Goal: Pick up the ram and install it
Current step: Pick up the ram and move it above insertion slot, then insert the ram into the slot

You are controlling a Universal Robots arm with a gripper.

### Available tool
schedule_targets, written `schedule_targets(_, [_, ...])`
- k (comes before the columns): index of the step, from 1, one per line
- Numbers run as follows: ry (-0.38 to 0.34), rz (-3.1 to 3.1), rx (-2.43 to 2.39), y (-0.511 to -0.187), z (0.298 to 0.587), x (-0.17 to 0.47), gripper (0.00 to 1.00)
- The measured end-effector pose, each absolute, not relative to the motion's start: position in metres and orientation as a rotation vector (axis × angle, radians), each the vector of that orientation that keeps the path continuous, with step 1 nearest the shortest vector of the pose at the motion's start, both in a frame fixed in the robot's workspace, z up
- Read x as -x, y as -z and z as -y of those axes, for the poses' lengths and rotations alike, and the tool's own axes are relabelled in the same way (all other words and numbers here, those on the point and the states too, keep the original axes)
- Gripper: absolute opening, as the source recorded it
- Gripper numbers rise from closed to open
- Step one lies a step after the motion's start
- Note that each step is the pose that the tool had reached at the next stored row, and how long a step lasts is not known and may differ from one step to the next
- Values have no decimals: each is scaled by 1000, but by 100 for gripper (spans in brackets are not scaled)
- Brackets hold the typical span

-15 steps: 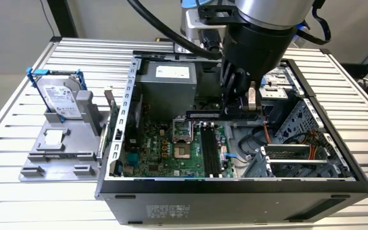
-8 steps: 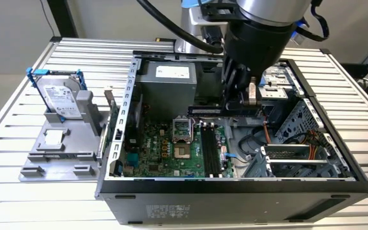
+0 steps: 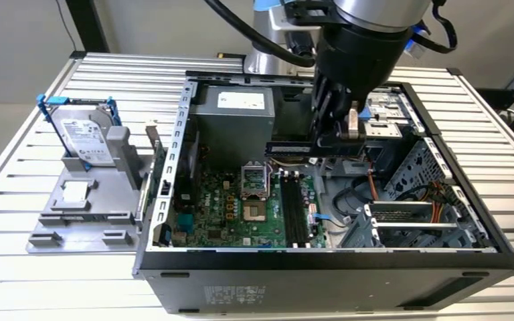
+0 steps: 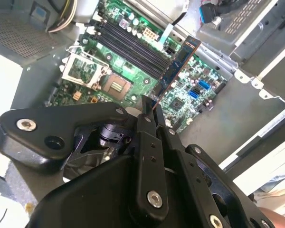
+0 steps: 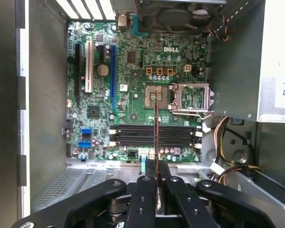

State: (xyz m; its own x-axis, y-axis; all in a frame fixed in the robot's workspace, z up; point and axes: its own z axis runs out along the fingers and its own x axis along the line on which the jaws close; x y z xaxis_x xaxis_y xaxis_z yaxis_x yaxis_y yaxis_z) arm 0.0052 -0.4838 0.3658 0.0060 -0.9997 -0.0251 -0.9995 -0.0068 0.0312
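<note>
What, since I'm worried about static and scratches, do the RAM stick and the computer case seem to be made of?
RAM stick: apparently rigid circuit board, dark matte faces, orange-tinged edge. Computer case: probably bare sheet steel or aluminium, dull grey, with folded rims and punched vent holes.

ram in end effector, above motherboard inside case; hard drive outside case

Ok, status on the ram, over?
Gripper shut on ram. Ram above motherboard, crosswise to the slots, not seated. Nothing seen between them.
</note>
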Motion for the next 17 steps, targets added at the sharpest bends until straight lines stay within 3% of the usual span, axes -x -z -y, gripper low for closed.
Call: schedule_targets(17, [62, 2216, -2220, -365, 474, -8, 0])
